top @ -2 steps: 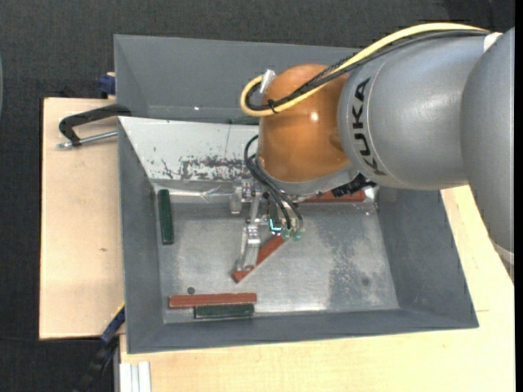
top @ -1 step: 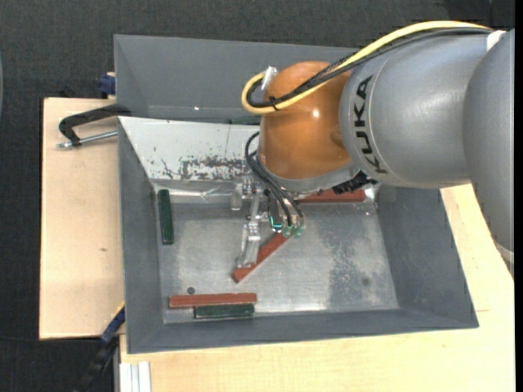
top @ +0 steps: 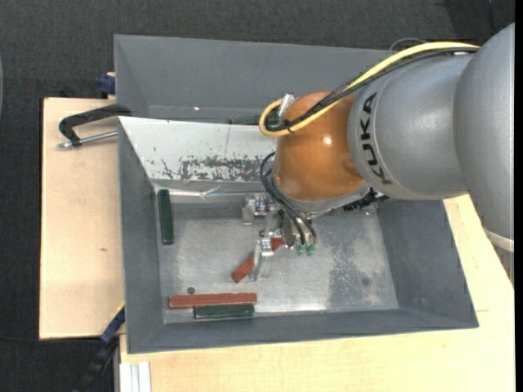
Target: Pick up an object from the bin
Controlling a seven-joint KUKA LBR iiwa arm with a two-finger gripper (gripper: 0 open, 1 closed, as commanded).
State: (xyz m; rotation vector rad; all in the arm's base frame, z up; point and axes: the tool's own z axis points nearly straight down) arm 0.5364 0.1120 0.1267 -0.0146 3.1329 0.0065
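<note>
A green stick [top: 166, 216] lies along the left wall of the bin [top: 425, 260], well apart from the tool [top: 265, 253]. At the front wall a long red bar [top: 211, 300] lies flat, with a dark bar [top: 224, 311] touching its near edge and a dark speck [top: 190, 291] just above. Only a small red piece lies between these and the tool. It lies tilted on the mid floor, just below and left of the tool's tip. Whether the tool is spread or pressed together cannot be told.
</note>
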